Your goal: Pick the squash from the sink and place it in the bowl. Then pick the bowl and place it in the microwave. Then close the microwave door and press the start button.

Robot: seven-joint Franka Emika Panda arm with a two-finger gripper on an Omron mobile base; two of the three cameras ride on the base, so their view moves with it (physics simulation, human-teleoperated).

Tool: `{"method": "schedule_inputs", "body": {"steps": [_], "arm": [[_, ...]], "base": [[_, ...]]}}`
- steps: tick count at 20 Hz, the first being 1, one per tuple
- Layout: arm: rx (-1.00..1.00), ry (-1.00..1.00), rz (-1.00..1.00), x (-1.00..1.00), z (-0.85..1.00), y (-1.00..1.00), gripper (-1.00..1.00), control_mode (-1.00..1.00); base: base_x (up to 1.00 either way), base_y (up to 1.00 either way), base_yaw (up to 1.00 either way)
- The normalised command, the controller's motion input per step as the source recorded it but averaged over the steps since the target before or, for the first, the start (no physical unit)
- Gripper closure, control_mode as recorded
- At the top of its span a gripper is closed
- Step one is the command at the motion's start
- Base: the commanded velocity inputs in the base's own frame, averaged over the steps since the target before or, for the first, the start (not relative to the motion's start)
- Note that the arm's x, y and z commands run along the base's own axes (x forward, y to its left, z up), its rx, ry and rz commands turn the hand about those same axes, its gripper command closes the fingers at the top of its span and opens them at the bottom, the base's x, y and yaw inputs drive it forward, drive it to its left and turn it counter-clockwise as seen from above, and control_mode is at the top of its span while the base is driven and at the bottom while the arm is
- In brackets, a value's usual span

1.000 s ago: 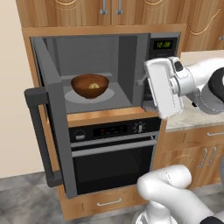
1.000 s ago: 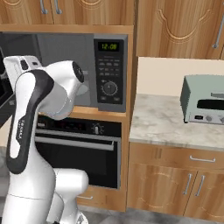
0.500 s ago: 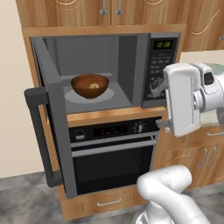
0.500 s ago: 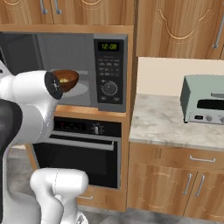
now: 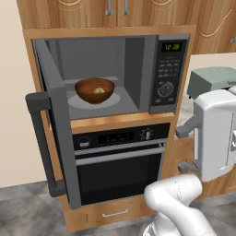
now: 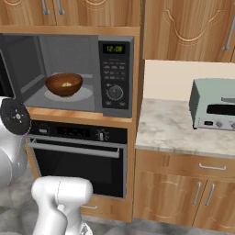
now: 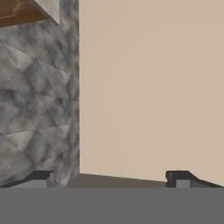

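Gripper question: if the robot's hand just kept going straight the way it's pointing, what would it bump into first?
Probably the plain beige wall. In the hand view the open gripper points mostly at it, with the grey stone floor off to one side. How far away the wall is can't be judged.

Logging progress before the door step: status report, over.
Gripper open, empty. Squash in bowl, inside microwave. Microwave door wide open, nothing blocking.

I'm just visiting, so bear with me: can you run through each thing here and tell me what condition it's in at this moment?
microwave door: swung wide open.
bowl: upright inside the microwave, on its pale round plate.
squash: lying in the bowl.
gripper: open, holding nothing.
wall oven: door shut.
toaster oven: door shut, on the counter.
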Motion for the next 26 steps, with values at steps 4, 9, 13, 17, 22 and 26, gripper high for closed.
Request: {"method": "schedule_inputs", "body": {"steps": [4, 9, 13, 17, 22, 26], "arm": [[0.0, 0.09, 0.08, -0.14, -0.38, 0.94, -1.0, -1.0], [0.0, 0.0, 0.0, -0.53, -0.01, 0.45, -1.0, -1.0], [-0.01, 0.0, -0.11, 0.04, -0.24, 0.73, -1.0, -1.0], [0.0, 0.0, -0.22, 0.43, -0.59, 0.93, -1.0, -1.0], [-0.01, 0.0, -0.25, 0.12, -0.38, 0.97, -1.0, -1.0], [-0.02, 0.0, -0.3, 0.42, -0.39, 0.99, -1.0, -1.0]], "base": [[0.0, 0.0, 0.0], [0.0, 0.0, 0.0], [0.0, 0.0, 0.0], [0.0, 0.0, 0.0], [0.0, 0.0, 0.0], [0.0, 0.0, 0.0]]}}
